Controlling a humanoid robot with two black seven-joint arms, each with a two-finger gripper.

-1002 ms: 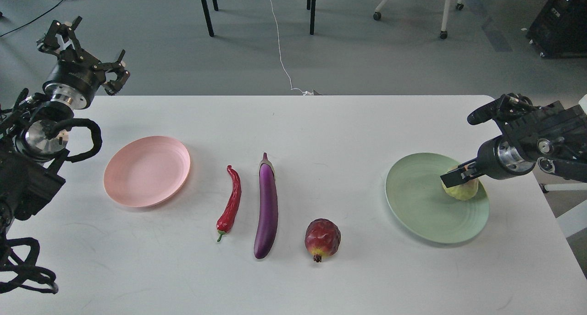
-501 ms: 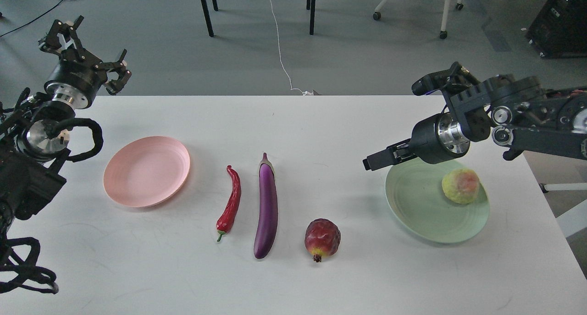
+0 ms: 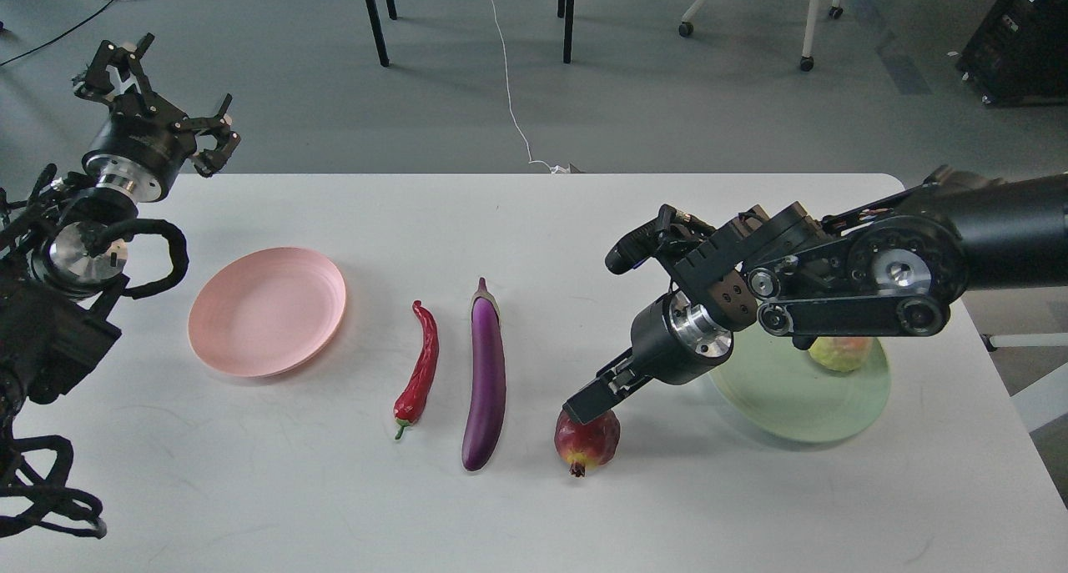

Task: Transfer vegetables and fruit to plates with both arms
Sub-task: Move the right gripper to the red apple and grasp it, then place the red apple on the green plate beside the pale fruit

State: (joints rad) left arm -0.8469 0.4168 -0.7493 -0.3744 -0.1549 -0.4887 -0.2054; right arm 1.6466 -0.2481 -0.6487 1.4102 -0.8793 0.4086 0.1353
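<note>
The dark red fruit [image 3: 588, 444] lies on the white table at front centre. My right gripper [image 3: 586, 406] reaches down and left over it, its fingertips at the fruit's top; the fingers look open and hold nothing. The yellow-green fruit [image 3: 838, 353] sits on the mint green plate [image 3: 776, 398], partly hidden behind my right arm. The purple eggplant [image 3: 486, 381] and red chili [image 3: 420, 369] lie side by side left of the red fruit. The pink plate [image 3: 267, 310] is empty. My left gripper [image 3: 163, 93] is open, raised beyond the table's far left corner.
The table's far edge [image 3: 534, 174] runs behind the things. Chair and table legs [image 3: 375, 22] and a white cable [image 3: 509, 81] are on the floor beyond. My right arm's elbow [image 3: 893, 281] hangs over the green plate.
My right gripper let go of the yellow-green fruit on the green plate, rose, then swung left and down to the dark red fruit. The left arm has barely moved.
</note>
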